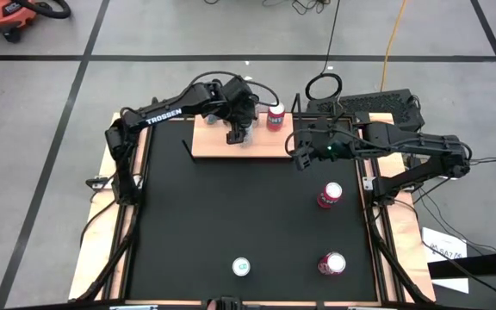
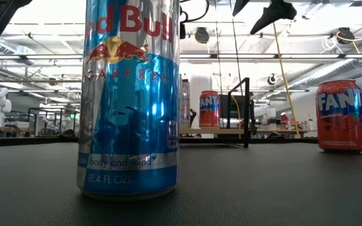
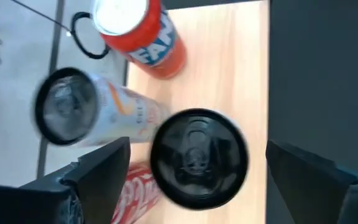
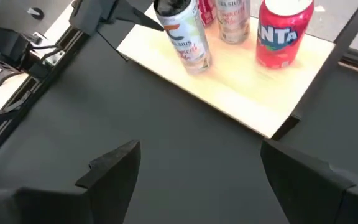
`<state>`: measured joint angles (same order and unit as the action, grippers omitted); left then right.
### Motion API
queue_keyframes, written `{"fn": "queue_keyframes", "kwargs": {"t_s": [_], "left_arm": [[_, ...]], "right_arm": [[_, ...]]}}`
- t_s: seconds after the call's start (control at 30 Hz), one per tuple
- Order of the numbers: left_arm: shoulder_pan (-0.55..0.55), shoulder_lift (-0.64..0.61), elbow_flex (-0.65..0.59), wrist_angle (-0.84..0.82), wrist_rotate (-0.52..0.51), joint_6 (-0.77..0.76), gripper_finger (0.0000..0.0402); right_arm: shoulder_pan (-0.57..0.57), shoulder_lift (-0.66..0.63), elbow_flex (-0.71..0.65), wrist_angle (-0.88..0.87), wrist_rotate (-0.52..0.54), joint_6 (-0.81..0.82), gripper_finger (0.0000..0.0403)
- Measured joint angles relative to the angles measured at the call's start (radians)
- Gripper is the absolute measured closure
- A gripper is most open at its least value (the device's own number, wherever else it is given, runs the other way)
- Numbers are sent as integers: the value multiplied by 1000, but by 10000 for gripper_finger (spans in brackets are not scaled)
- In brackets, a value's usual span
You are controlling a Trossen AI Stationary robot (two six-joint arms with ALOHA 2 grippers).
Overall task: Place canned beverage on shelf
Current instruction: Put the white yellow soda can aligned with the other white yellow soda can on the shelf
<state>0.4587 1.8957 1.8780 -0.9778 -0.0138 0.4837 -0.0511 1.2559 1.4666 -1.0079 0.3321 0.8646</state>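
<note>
Grey tiled floor surrounds the black-topped table [image 1: 231,215] in the high view. At its far edge lies the shelf [image 1: 209,142], a light-wood board. The left gripper [image 1: 235,135] hangs over it among cans, with a red Fanta can [image 1: 275,115] standing just beside on the board. The right gripper [image 1: 298,160] hovers near the shelf's right end. Three more cans stand on the table well apart from the shelf: two red ones [image 1: 330,195] [image 1: 331,263] and a silver-topped one [image 1: 242,267].

From table height, that last one proves to be a Red Bull can [image 2: 129,94], close to the lens; a Fanta stands on the shelf far behind it.

Through the left wrist camera, the jaws are spread wide on either side of a black-topped can [image 3: 197,157] without touching it; a Celsius can [image 3: 98,112] stands beside it, both on the wood.

Through the right wrist camera, the jaws stand open and empty over the black table, facing the shelf's edge.

These cans are probably stiff, smooth and slippery, fairly heavy if full, and tip easily; the best hold is likely around the mid-body, jaws level, can kept upright.
</note>
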Motion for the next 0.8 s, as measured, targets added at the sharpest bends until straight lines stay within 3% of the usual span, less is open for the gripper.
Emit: {"fn": "queue_keyframes", "kwargs": {"t_s": [0.27,0.4,0.53,0.63,0.8], "left_arm": [[8,-12,127,-159,-47,-22,36],[35,-60,143,-199,14,-133,36],[73,-113,93,-196,134,-260,36],[81,-144,38,-193,118,-302,36],[82,-198,-55,-181,81,-340,36]], "right_arm": [[-80,56,0,231,-62,-311,83],[-141,115,0,409,-123,-542,83],[-193,191,0,561,-154,-730,82],[-236,248,0,624,-162,-828,77],[-304,326,7,660,-317,-878,60]]}}
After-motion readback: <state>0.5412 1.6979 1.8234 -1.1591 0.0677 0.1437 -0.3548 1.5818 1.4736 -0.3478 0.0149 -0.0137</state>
